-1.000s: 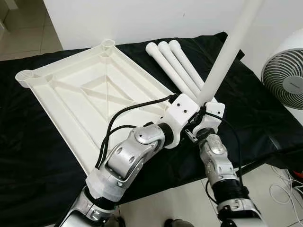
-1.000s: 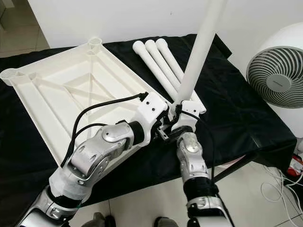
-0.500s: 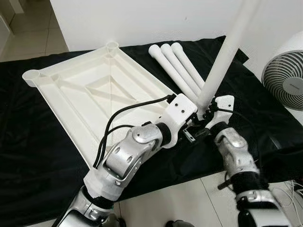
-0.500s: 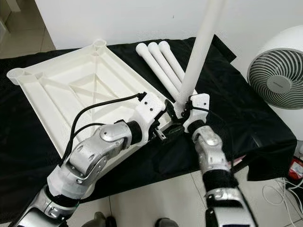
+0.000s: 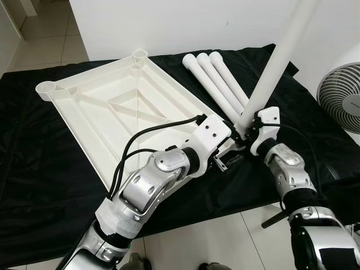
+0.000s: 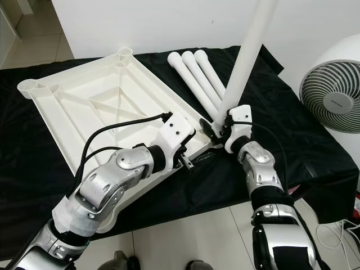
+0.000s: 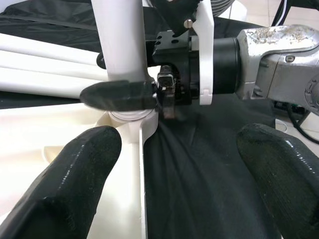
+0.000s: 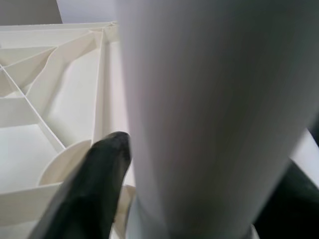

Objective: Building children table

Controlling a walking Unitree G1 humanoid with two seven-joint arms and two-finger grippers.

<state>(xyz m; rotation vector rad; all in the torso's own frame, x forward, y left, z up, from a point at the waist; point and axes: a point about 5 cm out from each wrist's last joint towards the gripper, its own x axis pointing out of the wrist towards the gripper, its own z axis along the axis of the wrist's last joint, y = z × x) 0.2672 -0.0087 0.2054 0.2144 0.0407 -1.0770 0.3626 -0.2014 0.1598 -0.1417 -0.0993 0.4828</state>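
Note:
The white tabletop (image 5: pixel 107 104) lies upside down on a black cloth. One white leg (image 5: pixel 277 59) stands tilted in the corner socket (image 7: pixel 130 118) nearest me on the right. My right gripper (image 5: pixel 245 131) is open around this leg just above the socket; one black finger (image 7: pixel 119 94) crosses the leg's base. My left gripper (image 7: pixel 179 164) hovers open beside the same corner, its two fingers spread wide over the tabletop's rim and the cloth, touching nothing. Three more legs (image 5: pixel 216 79) lie side by side at the back, beyond the tabletop.
A white fan (image 6: pixel 333 100) stands on the right, past the cloth-covered surface. The black cloth (image 5: pixel 50 185) hangs over the front edge above a tiled floor (image 6: pixel 185 236). A white wall runs behind.
The view has shifted. My right forearm has swung out to the right around the standing leg, with the gripper open around its base. The left arm has stayed by the corner.

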